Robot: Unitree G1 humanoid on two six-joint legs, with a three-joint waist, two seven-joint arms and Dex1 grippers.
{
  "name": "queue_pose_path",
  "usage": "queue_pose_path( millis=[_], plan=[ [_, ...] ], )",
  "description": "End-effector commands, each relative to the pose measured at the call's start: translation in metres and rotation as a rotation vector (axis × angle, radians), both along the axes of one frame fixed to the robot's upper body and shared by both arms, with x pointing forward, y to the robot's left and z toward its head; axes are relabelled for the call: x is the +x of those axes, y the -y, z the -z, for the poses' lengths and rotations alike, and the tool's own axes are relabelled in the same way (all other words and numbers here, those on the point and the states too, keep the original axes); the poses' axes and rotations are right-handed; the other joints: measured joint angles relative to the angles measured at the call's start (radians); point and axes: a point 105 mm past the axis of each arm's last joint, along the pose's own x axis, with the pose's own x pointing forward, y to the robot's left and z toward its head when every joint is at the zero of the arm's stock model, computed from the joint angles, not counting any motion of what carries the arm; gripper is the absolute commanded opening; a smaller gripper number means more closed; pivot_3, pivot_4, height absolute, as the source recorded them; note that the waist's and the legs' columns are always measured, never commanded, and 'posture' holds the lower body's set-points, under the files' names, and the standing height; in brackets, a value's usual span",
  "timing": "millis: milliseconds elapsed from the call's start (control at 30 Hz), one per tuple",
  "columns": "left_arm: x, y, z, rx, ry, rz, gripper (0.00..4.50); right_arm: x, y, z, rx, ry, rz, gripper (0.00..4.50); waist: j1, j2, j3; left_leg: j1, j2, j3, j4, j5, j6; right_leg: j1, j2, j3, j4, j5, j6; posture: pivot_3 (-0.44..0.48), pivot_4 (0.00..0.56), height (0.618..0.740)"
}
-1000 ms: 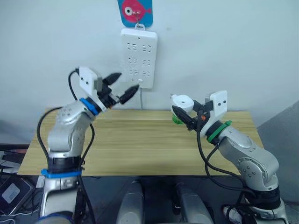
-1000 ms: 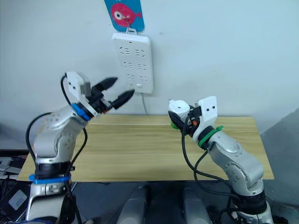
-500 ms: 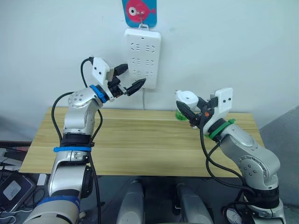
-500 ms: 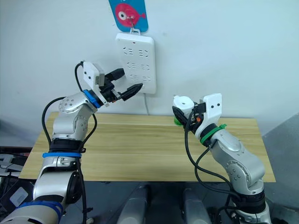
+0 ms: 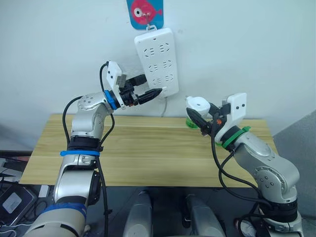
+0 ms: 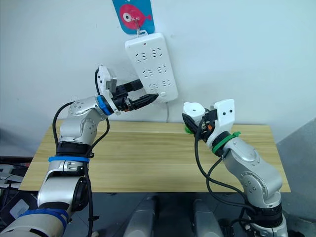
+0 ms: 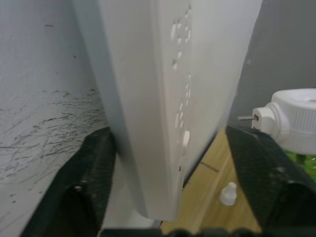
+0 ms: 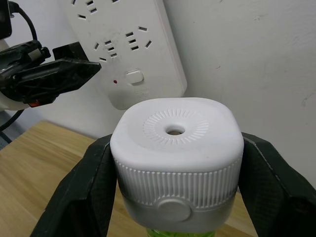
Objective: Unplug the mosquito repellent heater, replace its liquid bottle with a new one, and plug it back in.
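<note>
Two robot arms work above a light wooden table [image 5: 148, 148] set against a white wall. The right gripper [image 5: 201, 120] holds the mosquito repellent heater [image 5: 197, 105], a small white rounded unit with a round hole in its top, clamped between both black fingers and raised above the table's far edge; a green liquid bottle [image 5: 190, 123] shows beneath it, and in the left wrist view its metal plug pins point toward the wall. A white power strip [image 5: 157, 61] hangs from a hook under a blue sign with a pink fish [image 5: 146, 11], and it sits tilted, its lower end swung toward the heater. The left gripper [image 5: 152, 92] reaches that lower end with its fingers spread wide, one on each side of the strip's edge, close beside it but not visibly squeezing it. A small white cap-like piece [image 7: 227, 193] lies on the table below. The likely risk is the loosely hung strip swinging or twisting away when the pins press in, so they miss the slots. If the left fingers close off-centre, they could push it further askew or lift it off its hook.
</note>
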Motion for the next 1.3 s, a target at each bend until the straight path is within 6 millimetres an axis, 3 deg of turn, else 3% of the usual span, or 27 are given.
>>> queue_pose_path(
  millis=[33, 167, 367, 600, 1300],
  plan=[
    [-0.003, 0.006, -0.025, -0.069, 0.015, 0.051, 2.39, -0.009, -0.006, -0.022, 0.010, 0.089, -0.024, 3.02, 0.000, 0.000, 0.000, 0.000, 0.000, 0.000, 0.000, 0.000, 0.000, 0.000, 0.000, 0.000, 0.000, 0.000, 0.000, 0.139, 0.191, 0.740],
    [-0.001, 0.008, -0.025, -0.109, -0.035, 0.071, 1.32, -0.013, -0.015, -0.030, -0.001, 0.101, -0.061, 3.02, -0.002, 0.000, 0.000, 0.000, 0.000, 0.000, 0.001, 0.000, 0.000, 0.000, 0.000, 0.000, 0.001, 0.000, 0.000, 0.134, 0.199, 0.740],
    [-0.001, 0.013, -0.024, -0.110, -0.068, 0.098, 1.31, -0.010, -0.026, -0.049, -0.022, 0.133, -0.081, 3.02, -0.009, 0.000, 0.000, 0.000, 0.000, 0.000, 0.006, 0.000, 0.001, 0.001, 0.000, 0.000, 0.003, 0.000, 0.000, 0.126, 0.204, 0.740],
    [-0.002, 0.014, -0.023, -0.100, -0.077, 0.118, 1.31, 0.008, -0.030, -0.066, -0.106, 0.170, -0.051, 3.02, -0.013, 0.000, 0.000, 0.000, 0.000, 0.000, 0.007, 0.001, 0.001, 0.001, 0.000, 0.000, 0.003, 0.001, -0.001, 0.120, 0.210, 0.740],
    [-0.004, 0.015, -0.020, -0.083, -0.072, 0.115, 1.31, 0.023, -0.033, -0.067, -0.212, 0.187, -0.054, 3.02, -0.017, 0.000, 0.000, -0.001, 0.000, -0.001, 0.007, 0.001, 0.002, 0.001, 0.000, 0.000, 0.003, 0.001, -0.001, 0.131, 0.218, 0.740]
  ],
)
